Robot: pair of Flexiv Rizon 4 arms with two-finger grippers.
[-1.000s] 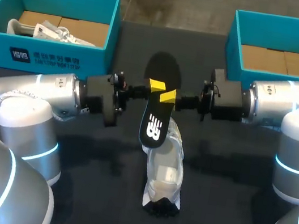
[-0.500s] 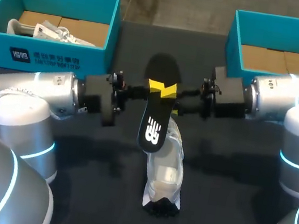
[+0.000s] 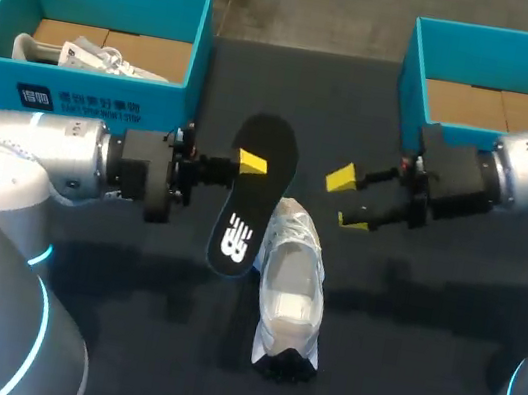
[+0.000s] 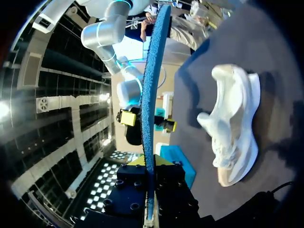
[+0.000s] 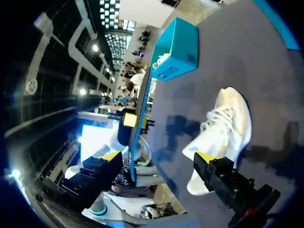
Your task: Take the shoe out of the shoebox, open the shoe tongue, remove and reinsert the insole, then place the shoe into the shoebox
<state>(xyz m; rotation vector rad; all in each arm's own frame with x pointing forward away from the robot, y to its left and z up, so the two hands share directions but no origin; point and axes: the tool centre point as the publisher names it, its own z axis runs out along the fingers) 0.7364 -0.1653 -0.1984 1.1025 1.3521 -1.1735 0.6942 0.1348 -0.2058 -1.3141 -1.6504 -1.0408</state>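
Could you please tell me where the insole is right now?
In the head view, the insole is left of centre, held in the left gripper, just left of the shoe and clear of the open right gripper.

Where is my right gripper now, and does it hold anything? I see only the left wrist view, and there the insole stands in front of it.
Observer: The right gripper is open and empty. In the head view it is off to the right of the insole and touches neither the insole nor the shoe.
Operator: Good. Which box is free for the shoe? My view shows only a corner of one blue box.
Observer: There are two at the far side of the table. The left box has another white shoe in it. The right box shows only its brown bottom.
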